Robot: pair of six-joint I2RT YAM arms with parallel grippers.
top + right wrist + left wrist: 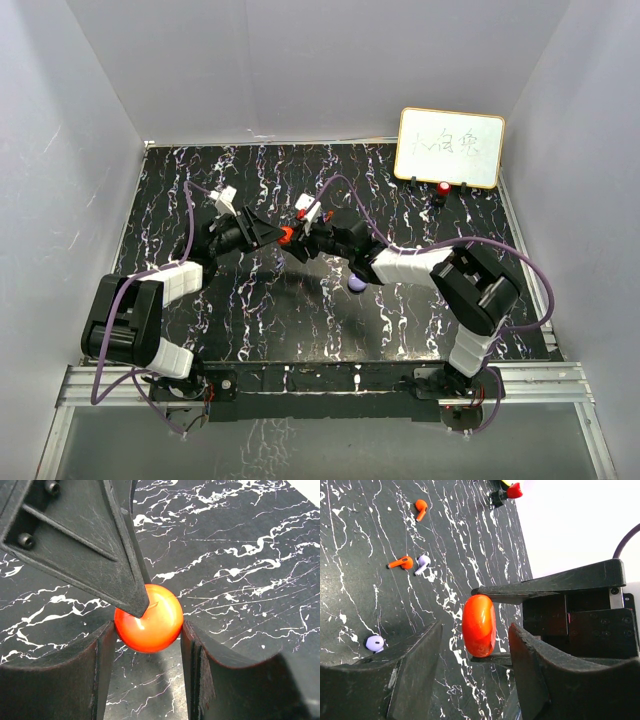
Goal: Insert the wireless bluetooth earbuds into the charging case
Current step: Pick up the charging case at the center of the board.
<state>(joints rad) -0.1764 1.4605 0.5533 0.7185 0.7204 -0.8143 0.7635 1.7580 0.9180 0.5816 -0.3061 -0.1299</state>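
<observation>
Red charging case clamped in right gripper, flanked by parted, empty left gripper. Earbuds loose on counter, well apart. Case lid state indiscernible.

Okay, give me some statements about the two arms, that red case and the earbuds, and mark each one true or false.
1. The right gripper grips the red case by its rim. True.
2. The red case is lying on the table. False: it is held up above the table.
3. Two red earbuds lie loose on the table. True.
4. The left gripper is clamped on a purple earbud. False: it holds nothing, and its fingers stand on either side of the red case.
5. The whiteboard stands at the table's far left corner. False: it stands at the far right.
</observation>
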